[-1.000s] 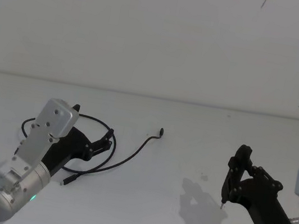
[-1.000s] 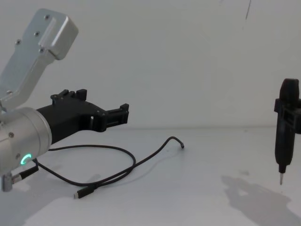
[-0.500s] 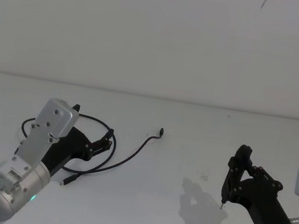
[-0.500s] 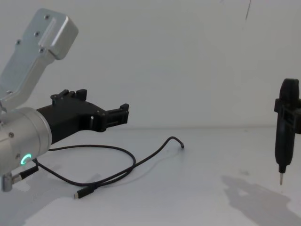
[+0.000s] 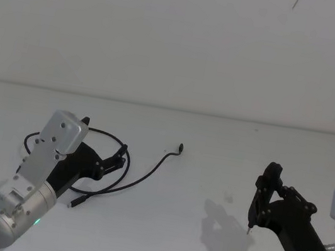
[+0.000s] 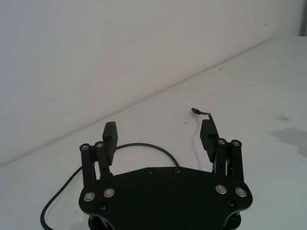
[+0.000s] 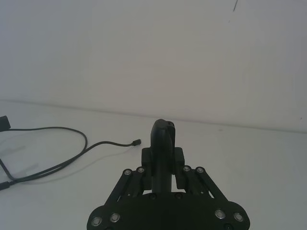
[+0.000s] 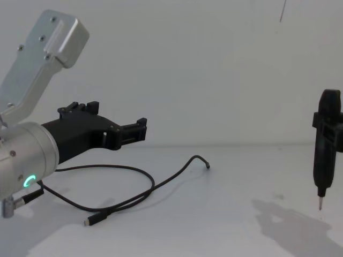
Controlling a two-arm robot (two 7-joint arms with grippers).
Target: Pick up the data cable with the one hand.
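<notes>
Chest view, nearest first: the left gripper [image 8: 140,129] reaches forward from the table's left side, raised above the surface, its fingers [image 6: 207,133] spread wide with nothing between them. Under and just beyond it the data cable [image 8: 154,185] lies flat on the left half of the table [image 8: 225,230]. One plug [image 8: 90,219] rests toward the near edge, a loose loop curves round below the gripper, and the far end [image 8: 207,165] lifts slightly, pointing toward the table's middle. At the right side, well apart from the cable, the right gripper [image 7: 162,160] is parked clear of the surface with its fingers closed narrow on a slim black stick tool [image 8: 321,176], tip downward.

Judged stage: approach, with the cable not yet touched.

Likely faults:
- The cord is thin and lies flush on the table, so fingers closing too high would meet on air, and fingers sent too low would press on the table top.
- The cord is limp and smooth. Caught near a pad edge, it may slip out as the arm rises.
- The loop gives two strands close together, so the fingers may take both, or the wrong one.
- A lift may drag the free plugs across the surface.

Containers: none takes part; the cable lies bare on the table
</notes>
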